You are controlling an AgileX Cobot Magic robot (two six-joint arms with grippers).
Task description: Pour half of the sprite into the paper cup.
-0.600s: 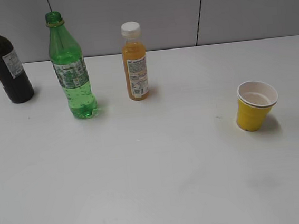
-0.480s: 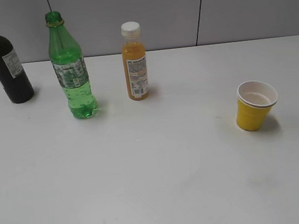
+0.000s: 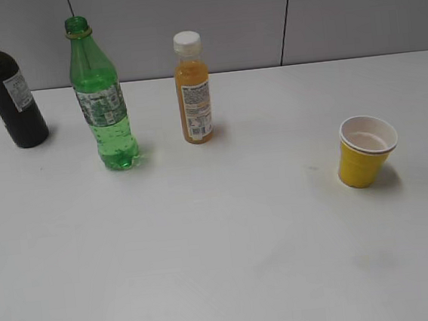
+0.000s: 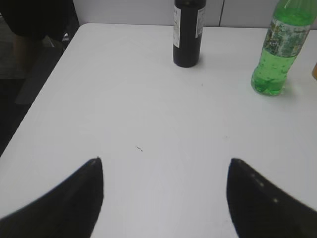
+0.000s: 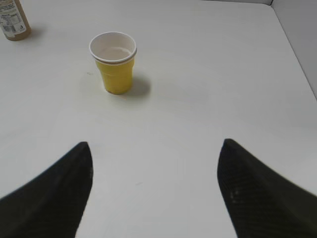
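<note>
The sprite (image 3: 102,103) is a clear-green bottle with no cap, standing upright at the back left of the white table; its lower part also shows in the left wrist view (image 4: 277,54). The paper cup (image 3: 365,151), yellow outside and white inside, stands upright at the right; it also shows in the right wrist view (image 5: 114,62). My left gripper (image 4: 163,161) is open and empty, well short of the sprite. My right gripper (image 5: 154,144) is open and empty, short of the cup. Neither gripper shows in the exterior view.
A dark wine bottle (image 3: 6,86) stands at the far back left, also in the left wrist view (image 4: 188,32). An orange juice bottle (image 3: 193,90) with a white cap stands between the sprite and the cup. The table's left edge (image 4: 37,94) drops off.
</note>
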